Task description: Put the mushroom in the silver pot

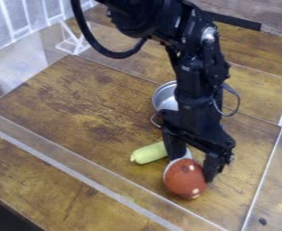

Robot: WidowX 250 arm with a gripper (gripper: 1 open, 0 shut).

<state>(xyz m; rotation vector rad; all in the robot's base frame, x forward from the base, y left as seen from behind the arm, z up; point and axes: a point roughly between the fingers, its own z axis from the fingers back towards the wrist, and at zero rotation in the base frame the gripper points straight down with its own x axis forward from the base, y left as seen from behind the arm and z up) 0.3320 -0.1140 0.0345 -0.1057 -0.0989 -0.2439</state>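
While the gripper (192,160) hangs spread just above the mushroom (184,180) at lower right, the silver pot (168,95) sits behind the arm.

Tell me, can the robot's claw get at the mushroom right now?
Probably yes. The claw hangs open, pointing down right over the mushroom, with nothing between them. The yellow-green vegetable lies off to one side, out of the way.

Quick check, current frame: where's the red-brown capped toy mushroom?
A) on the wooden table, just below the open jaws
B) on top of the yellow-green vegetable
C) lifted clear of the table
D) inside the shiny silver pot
A: the red-brown capped toy mushroom lies on the wooden table under the gripper, whose jaws stand open around its top; the shiny silver pot is behind the arm.
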